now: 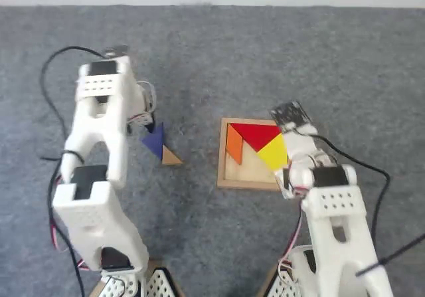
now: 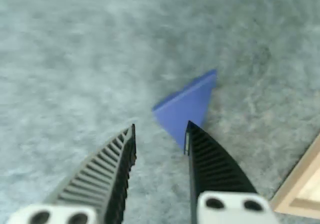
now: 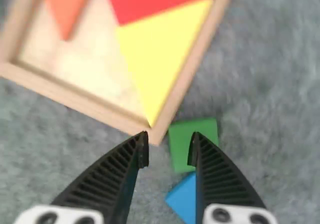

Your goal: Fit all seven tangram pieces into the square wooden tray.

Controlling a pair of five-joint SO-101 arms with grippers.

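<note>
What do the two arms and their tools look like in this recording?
Both the left arm and right arm are white moulded plastic with black motor blocks and dotted hole grids; black cables loop off both. The left tool and right tool have black, tapered, ribbed fingers on white bases.

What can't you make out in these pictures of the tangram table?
Light blue piece: right wrist view, cut by the picture's edge and the right gripper, shape unclear.
Dark blue triangle: left wrist view, one tip behind the left gripper.
Square wooden tray: high view, near corner under the right arm.
</note>
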